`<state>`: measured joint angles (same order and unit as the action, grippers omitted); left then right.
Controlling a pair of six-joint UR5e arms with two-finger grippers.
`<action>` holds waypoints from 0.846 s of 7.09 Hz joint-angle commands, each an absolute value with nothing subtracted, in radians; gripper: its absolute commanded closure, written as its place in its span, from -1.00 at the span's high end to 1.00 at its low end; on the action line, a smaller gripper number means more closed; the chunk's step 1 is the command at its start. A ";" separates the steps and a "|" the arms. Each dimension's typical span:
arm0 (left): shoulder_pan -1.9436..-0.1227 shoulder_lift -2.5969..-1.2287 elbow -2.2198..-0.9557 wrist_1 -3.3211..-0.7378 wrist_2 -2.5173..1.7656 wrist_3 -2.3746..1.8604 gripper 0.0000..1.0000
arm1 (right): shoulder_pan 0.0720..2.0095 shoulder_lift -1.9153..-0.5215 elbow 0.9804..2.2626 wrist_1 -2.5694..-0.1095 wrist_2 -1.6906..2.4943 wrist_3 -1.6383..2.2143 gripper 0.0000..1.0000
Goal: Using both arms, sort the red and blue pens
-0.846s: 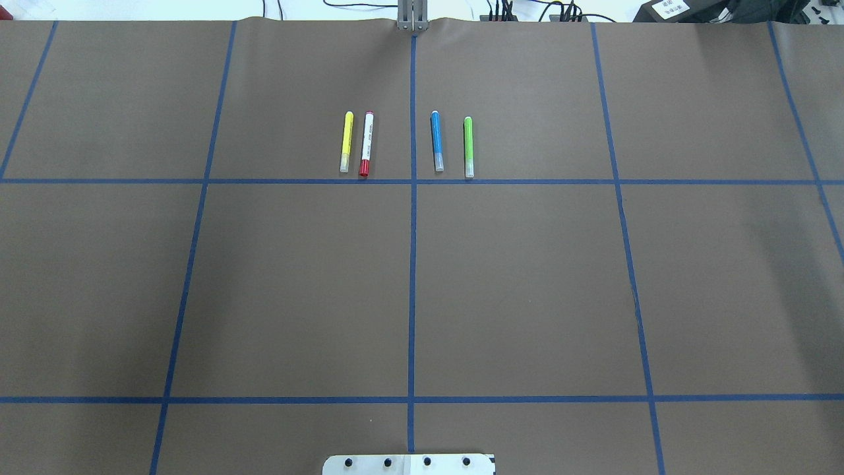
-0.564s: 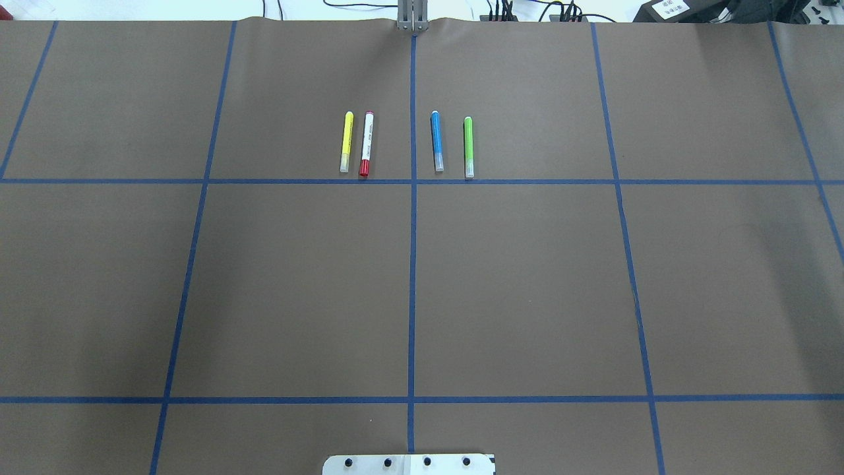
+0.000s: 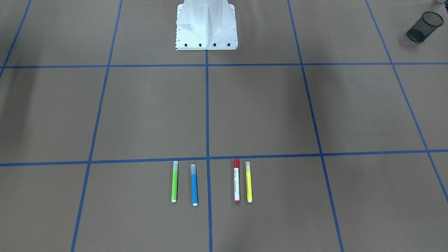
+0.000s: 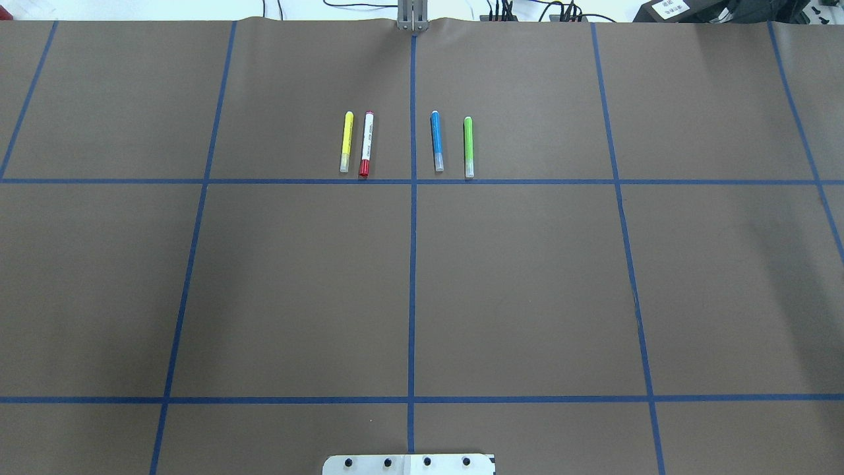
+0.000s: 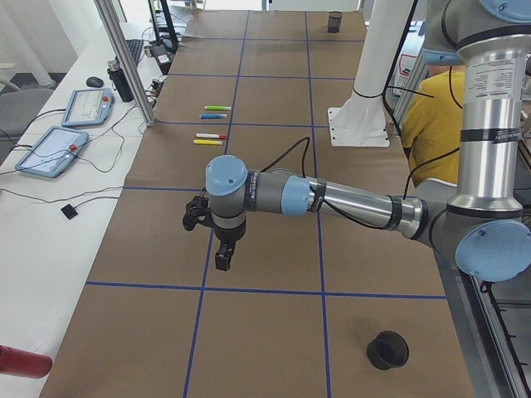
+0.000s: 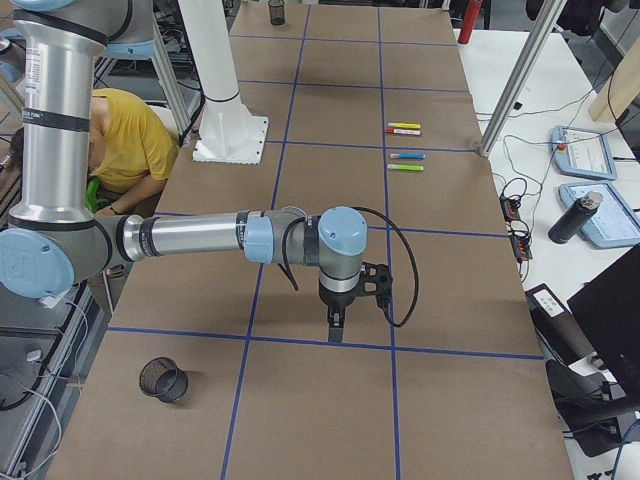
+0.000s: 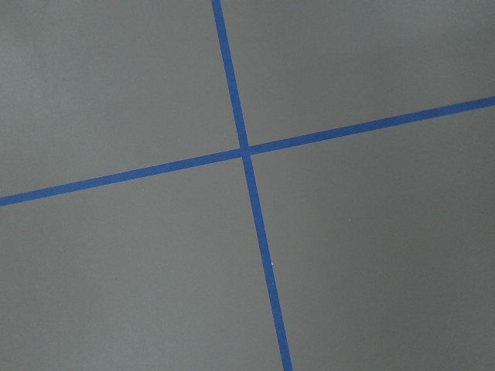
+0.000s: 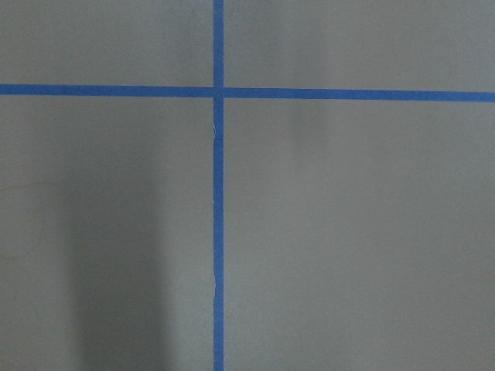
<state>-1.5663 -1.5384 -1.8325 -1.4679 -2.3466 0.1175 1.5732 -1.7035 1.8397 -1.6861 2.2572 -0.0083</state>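
The red pen (image 4: 366,144), white-barrelled with a red cap, lies just left of the centre tape line in the overhead view, beside a yellow marker (image 4: 346,142). The blue pen (image 4: 436,140) lies just right of that line, beside a green marker (image 4: 468,146). Both arms are outside the overhead and front views. The left gripper (image 5: 222,253) hangs over the table far from the pens and shows only in the left side view. Only the right side view holds the right gripper (image 6: 335,325), equally far off. I cannot tell whether either is open or shut. Both wrist views show only brown paper and blue tape.
A black mesh cup (image 3: 424,26) lies near the table's end on the robot's left, also in the left side view (image 5: 388,349). Another mesh cup (image 6: 163,379) lies at the opposite end. The white robot base (image 3: 206,31) stands mid-table. A person in a yellow shirt (image 6: 130,140) is behind it.
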 commanded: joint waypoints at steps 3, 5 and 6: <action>-1.563 -1.630 -1.823 -1.783 -2.456 0.048 1.00 | 1.569 -1.588 1.829 -1.684 2.252 0.005 1.00; -1.499 -1.767 -1.735 -1.825 -2.461 -0.106 1.00 | 1.569 -1.542 1.825 -1.684 2.276 0.005 1.00; -1.441 -1.837 -1.714 -1.835 -2.456 -0.280 1.00 | 1.569 -1.526 1.822 -1.658 2.276 0.006 1.00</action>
<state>-1.5035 -1.7535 -1.7458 -1.8166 -2.4590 -0.1048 1.5693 -1.5512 1.8263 -1.6783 2.2709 0.0051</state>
